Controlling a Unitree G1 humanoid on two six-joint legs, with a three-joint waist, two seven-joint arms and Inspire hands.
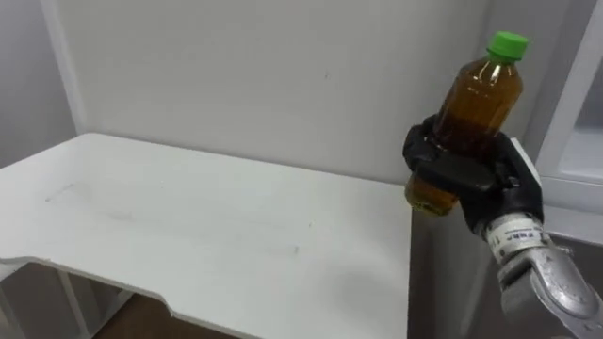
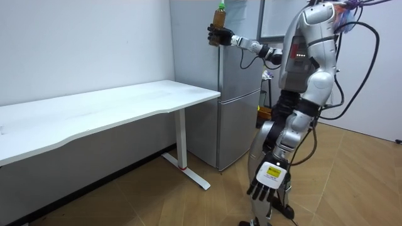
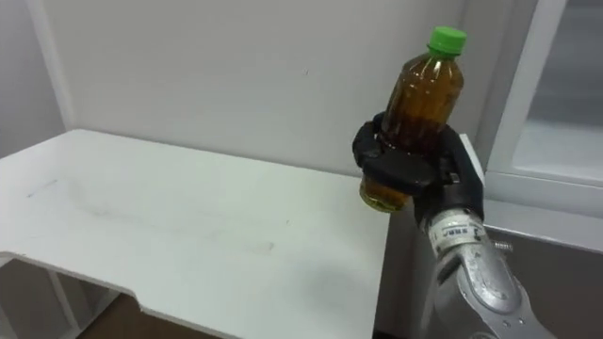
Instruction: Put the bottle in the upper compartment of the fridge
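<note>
On your left is the white table [image 1: 188, 235], its right edge close beside the grey fridge [image 2: 239, 100]. Just past that right edge, up in the air, is the bottle [image 1: 480, 99]. It holds a brown drink and has a green cap [image 1: 509, 42], and it leans a little, cap toward the fridge. Your right hand [image 1: 462, 174] has fingers and thumb wrapped tight round the bottle's lower half, and the bottle touches nothing else. In the room view your left hand [image 2: 267, 182] hangs by the robot's leg, fingers slack and holding nothing. The robot stands before the fridge with its right arm stretched out high.

I'd say you're in the carry, with the placing not yet done. 2 things could spoil it:

1. The grip sits low, so the top-heavy bottle may tip and slide out if you swing fast.
2. The pale frame [image 1: 575, 104] at the far right is near. I cannot tell how far the upper door stands open, so the cap or the hand could strike an edge and knock the bottle loose.
</note>
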